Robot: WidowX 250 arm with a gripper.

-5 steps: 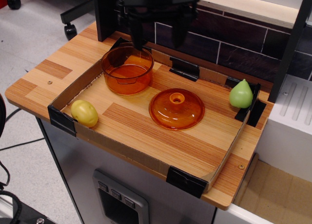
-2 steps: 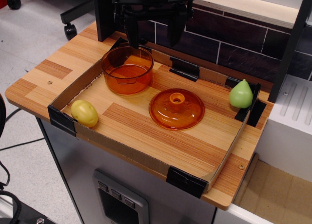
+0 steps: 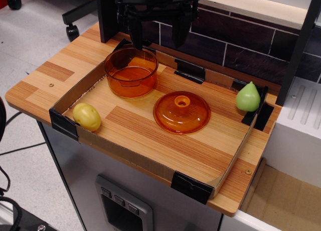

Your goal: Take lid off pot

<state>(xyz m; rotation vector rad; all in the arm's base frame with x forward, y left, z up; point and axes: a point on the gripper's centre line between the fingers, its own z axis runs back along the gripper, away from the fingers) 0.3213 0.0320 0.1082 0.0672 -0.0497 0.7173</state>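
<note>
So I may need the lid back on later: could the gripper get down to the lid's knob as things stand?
Probably yes. The lid lies alone on the tray floor, knob upward with nothing over it, and the gripper hangs open above the pot.

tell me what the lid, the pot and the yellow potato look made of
Lid and pot: likely glossy translucent orange glass, since wood grain shows through.
Potato: probably smooth, opaque plastic or rubber with a soft sheen.

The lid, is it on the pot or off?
Off. The lid lies knob-up on the board, beside the pot, which stands open.
</note>
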